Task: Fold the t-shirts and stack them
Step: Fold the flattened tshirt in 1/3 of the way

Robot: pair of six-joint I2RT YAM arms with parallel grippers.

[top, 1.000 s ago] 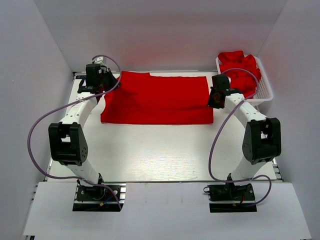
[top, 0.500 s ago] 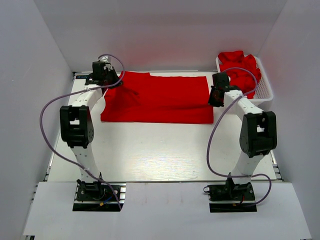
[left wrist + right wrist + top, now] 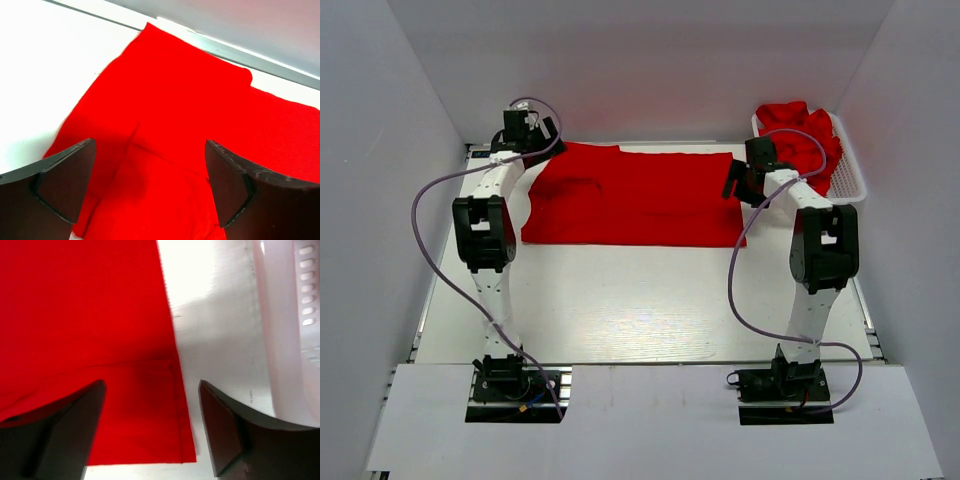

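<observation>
Left gripper [image 3: 149, 150] and right gripper [image 3: 151, 385] were advanced over the t-shirt's [image 3: 640, 195] outer edges, both wide open, empty, ready for pinching.

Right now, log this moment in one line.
t-shirt: flat on table | left fingers: open, above its far-left corner | right fingers: open, above its right edge | basket: holds red cloth

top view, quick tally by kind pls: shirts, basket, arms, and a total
red t-shirt spread flat: 1
white mesh basket: 1
heap of red t-shirts in it: 1 (separate shirts cannot be counted)
robot arms: 2, left arm, right arm
total: 5
</observation>
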